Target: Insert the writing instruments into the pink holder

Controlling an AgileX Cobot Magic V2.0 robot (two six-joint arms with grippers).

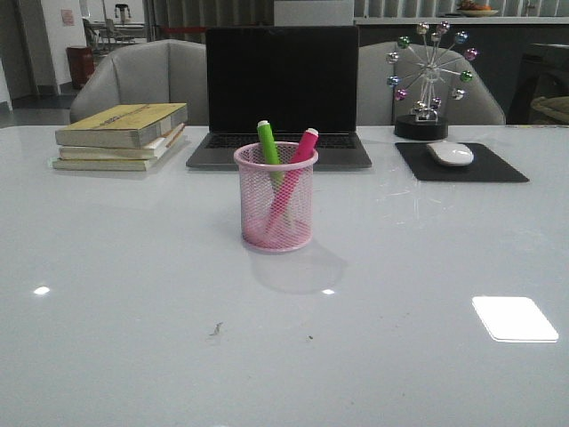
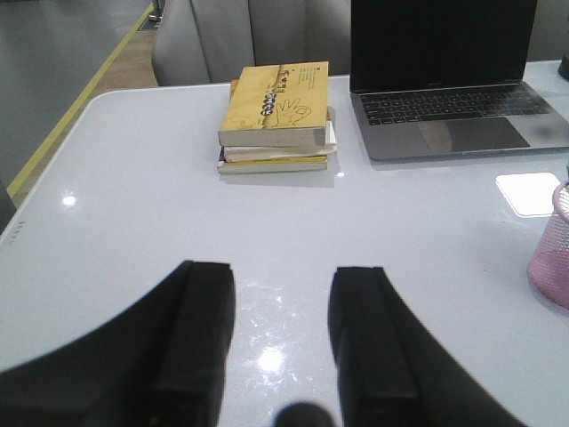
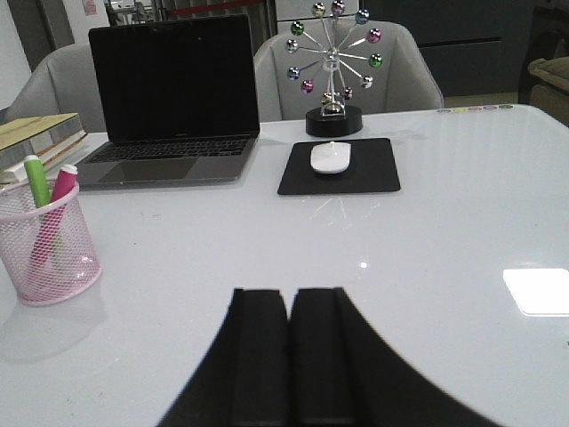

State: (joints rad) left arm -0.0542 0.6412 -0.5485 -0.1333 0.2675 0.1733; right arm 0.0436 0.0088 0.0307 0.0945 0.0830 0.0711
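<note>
The pink mesh holder (image 1: 276, 197) stands upright in the middle of the table, in front of the laptop. Inside it lean the green marker (image 1: 268, 146) and the magenta marker (image 1: 300, 153), tops sticking out above the rim. The right wrist view shows the holder (image 3: 49, 245) with the green marker (image 3: 36, 182) and the magenta marker (image 3: 60, 190). Only an edge of the holder (image 2: 551, 253) shows in the left wrist view. My left gripper (image 2: 283, 276) is open above bare table, nothing between its fingers. My right gripper (image 3: 289, 298) is shut and empty. Neither gripper shows in the front view.
A laptop (image 1: 281, 93) sits open behind the holder. A stack of books (image 1: 123, 135) lies at the back left. A white mouse (image 1: 451, 153) rests on a black pad (image 1: 460, 163) at the back right, with a ball ornament (image 1: 430, 80) behind it.
</note>
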